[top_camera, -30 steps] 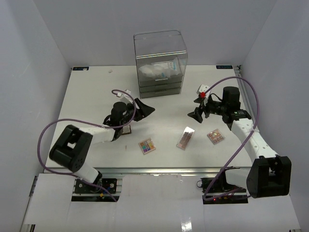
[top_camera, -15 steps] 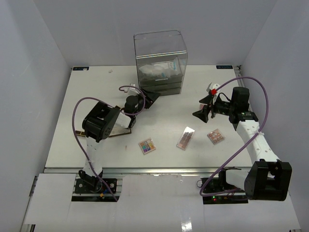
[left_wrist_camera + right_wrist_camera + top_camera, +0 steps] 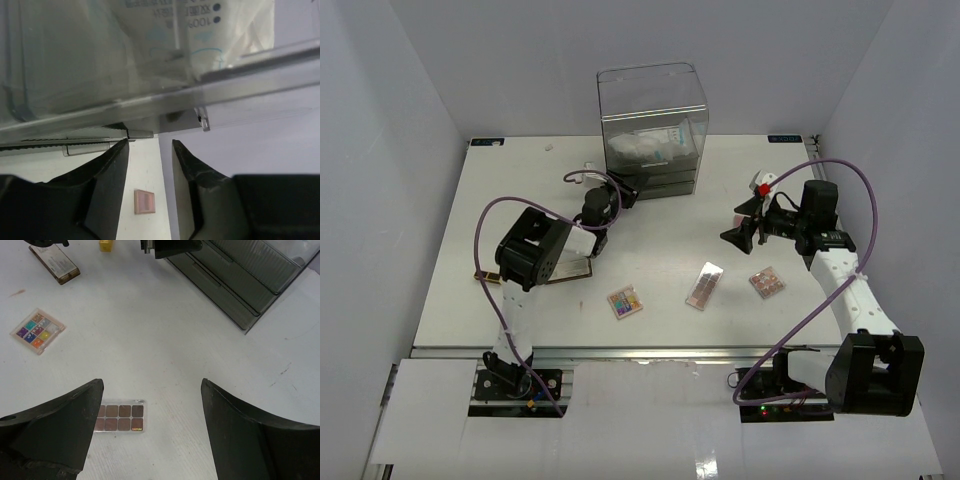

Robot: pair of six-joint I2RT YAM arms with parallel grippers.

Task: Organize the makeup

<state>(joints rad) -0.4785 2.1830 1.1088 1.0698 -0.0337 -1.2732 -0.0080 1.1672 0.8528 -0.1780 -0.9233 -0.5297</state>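
Facing the drawer box (image 3: 651, 110), the left gripper (image 3: 150, 145) stands half-parted and empty, the drawer lip (image 3: 150, 107) lying crosswise just ahead. Well apart, the right gripper (image 3: 152, 385) hangs wide, empty.

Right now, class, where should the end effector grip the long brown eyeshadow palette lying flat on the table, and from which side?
Pinch the brown palette across its narrow width, on the two long edges, coming straight down from above. It lies thin and flat, so only those edges offer purchase.

I'm looking at a white table (image 3: 510, 190), evenly lit. Plain pale walls (image 3: 520, 50) box it in on three sides.
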